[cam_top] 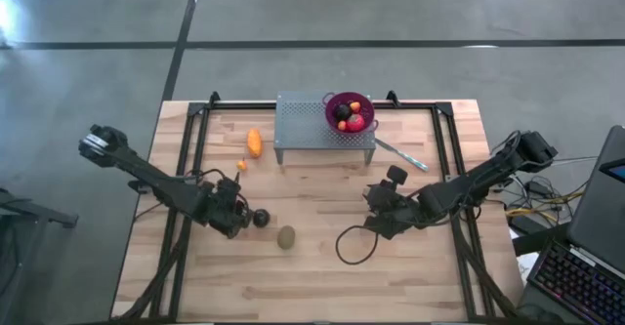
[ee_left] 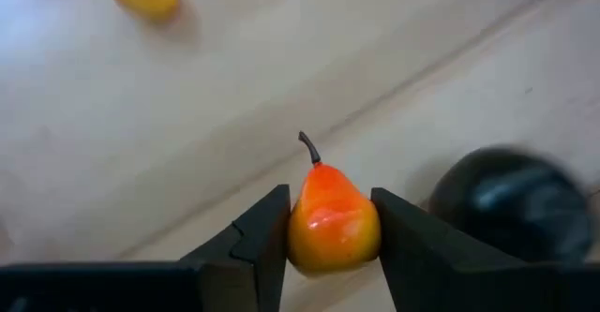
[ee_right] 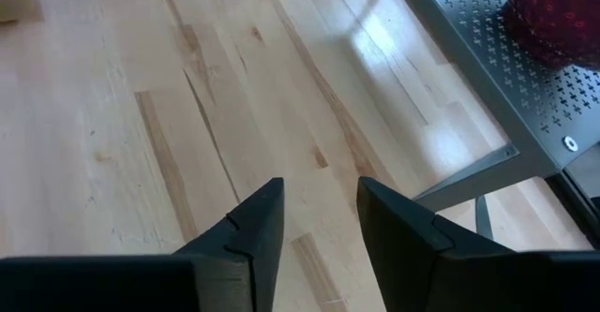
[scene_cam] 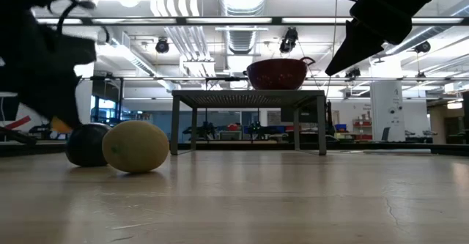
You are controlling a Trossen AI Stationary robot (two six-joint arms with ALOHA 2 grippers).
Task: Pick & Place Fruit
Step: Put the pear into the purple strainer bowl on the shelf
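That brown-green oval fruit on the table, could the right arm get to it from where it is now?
Probably yes. The oval fruit lies in the open, with bare wood between it and the right gripper, whose jaws are empty and apart. A black cable loop and a round black fruit lie nearby.

Four loose fruits (cam_top: pixel 254 142), one bowl (cam_top: pixel 349 103), one rack (cam_top: pixel 303 122)

Purple bowl (cam_top: pixel 349 111) on metal stand (cam_top: pixel 311 130)
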